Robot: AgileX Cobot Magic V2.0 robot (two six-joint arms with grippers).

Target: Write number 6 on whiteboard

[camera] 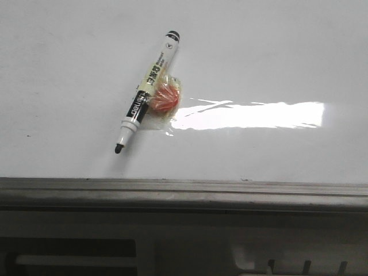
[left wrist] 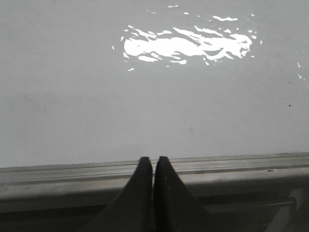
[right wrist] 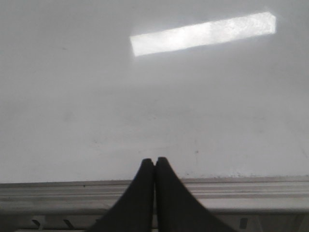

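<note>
The whiteboard (camera: 259,63) lies flat, glossy white with a bright glare streak and a grey metal frame edge (camera: 184,192) at the front. A marker pen (camera: 146,92) lies on it left of centre, uncapped, black tip pointing to the near left, with an orange lump (camera: 165,98) taped to its side. No number 6 shows on the board. My left gripper (left wrist: 153,159) is shut and empty over the frame edge (left wrist: 241,166). My right gripper (right wrist: 155,160) is shut and empty at the board's near edge (right wrist: 241,188). Neither gripper shows in the front view.
Clear tape (camera: 164,123) spreads on the board beside the pen. Faint smudges and specks mark the board (right wrist: 96,142). Below the frame in front is a grey ledge with dark slots (camera: 69,253).
</note>
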